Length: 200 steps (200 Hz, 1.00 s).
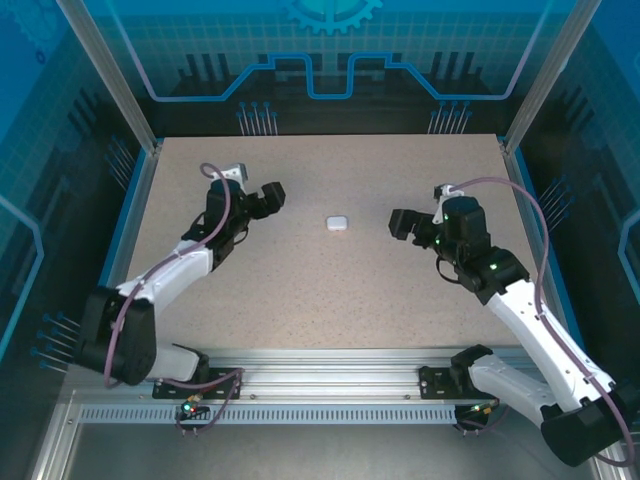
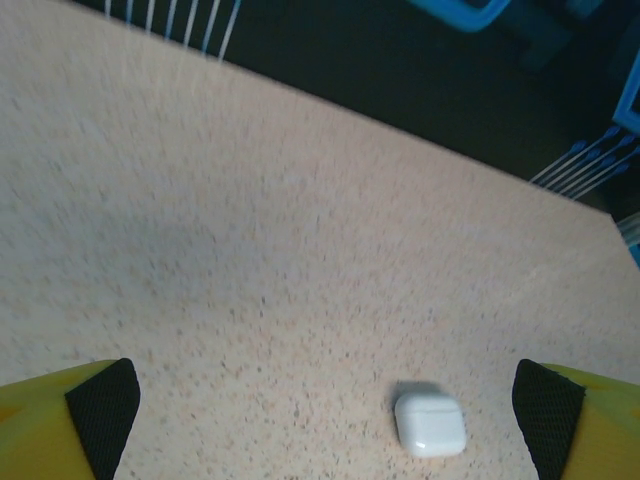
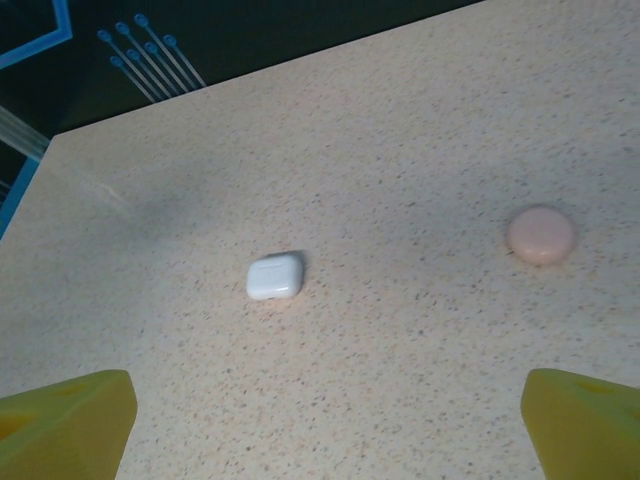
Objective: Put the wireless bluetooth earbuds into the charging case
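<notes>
A closed white charging case lies flat on the speckled table, midway between the two arms. In the left wrist view the case sits low and right, between the wide-apart yellow fingers of my left gripper, nearer the right finger. My left gripper is open and empty, left of the case. My right gripper is open and empty too, right of the case. Its wrist view shows the case well ahead of the gripper. The earbuds are out of view.
A round, pale pink closed case rests on the table, off to the right of the white one in the right wrist view. The table is bordered by blue edges and metal posts, with a rail along the near side.
</notes>
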Each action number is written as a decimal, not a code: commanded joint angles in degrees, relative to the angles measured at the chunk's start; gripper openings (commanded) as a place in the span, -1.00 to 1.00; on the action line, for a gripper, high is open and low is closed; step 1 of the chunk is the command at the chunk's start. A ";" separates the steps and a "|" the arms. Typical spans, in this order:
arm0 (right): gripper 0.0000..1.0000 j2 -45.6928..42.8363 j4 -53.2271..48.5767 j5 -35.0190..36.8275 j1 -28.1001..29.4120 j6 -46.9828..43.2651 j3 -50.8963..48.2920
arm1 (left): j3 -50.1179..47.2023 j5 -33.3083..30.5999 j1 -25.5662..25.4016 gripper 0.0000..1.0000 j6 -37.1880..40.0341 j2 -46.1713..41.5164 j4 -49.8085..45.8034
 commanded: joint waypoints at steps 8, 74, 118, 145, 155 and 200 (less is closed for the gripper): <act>1.00 2.38 -4.01 1.41 -3.40 -4.49 5.10 | -2.87 -4.42 0.51 0.97 6.86 -6.38 -1.87; 1.00 6.65 -0.08 7.74 -9.31 -9.66 5.42 | -13.43 -6.77 0.51 0.97 15.48 -18.79 9.70; 1.00 12.77 6.34 12.68 -12.76 -10.52 5.44 | -18.56 -6.94 0.51 0.98 23.44 -22.66 15.94; 1.00 17.16 9.62 16.20 -12.93 -13.00 6.79 | -19.35 -7.17 0.51 0.98 28.69 -23.43 14.97; 1.00 17.98 11.12 16.96 -12.93 -14.48 7.00 | -20.02 -7.76 0.51 0.98 30.59 -23.88 15.03; 1.00 20.46 18.26 17.41 -13.03 -21.21 4.60 | -22.64 -10.27 0.72 0.98 36.47 -23.13 15.46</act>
